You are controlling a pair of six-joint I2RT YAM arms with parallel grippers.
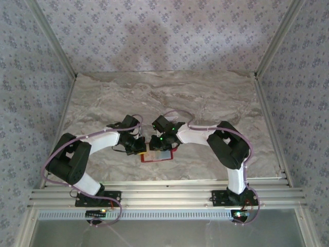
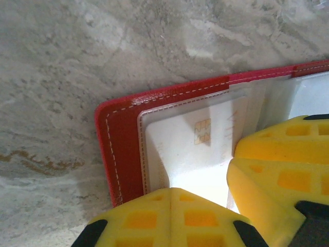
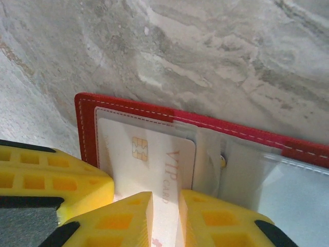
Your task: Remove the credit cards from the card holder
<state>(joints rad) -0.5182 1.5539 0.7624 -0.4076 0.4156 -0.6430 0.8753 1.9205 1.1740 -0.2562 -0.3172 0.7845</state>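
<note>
Card holder (image 1: 160, 157) open on the tabletop (image 1: 205, 98), left gripper (image 1: 139, 146) on its left half, jaws can't tell, right gripper (image 3: 165, 206) jaws partly open over a card (image 3: 154, 154), grip unclear

A: The card holder (image 2: 121, 149)?
B: Red, pale stitching. Its cards (image 3: 154, 154) are off-white, gold chip (image 3: 139, 148) at twelve o'clock, reddish lettering.
A: The fingers (image 2: 169, 216)?
B: Yellow. The table (image 1: 205, 98) is grey-beige marble; walls (image 1: 169, 36) lilac, flowered.

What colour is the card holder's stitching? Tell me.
White, against the red card holder; clearest in the right wrist view.
</note>
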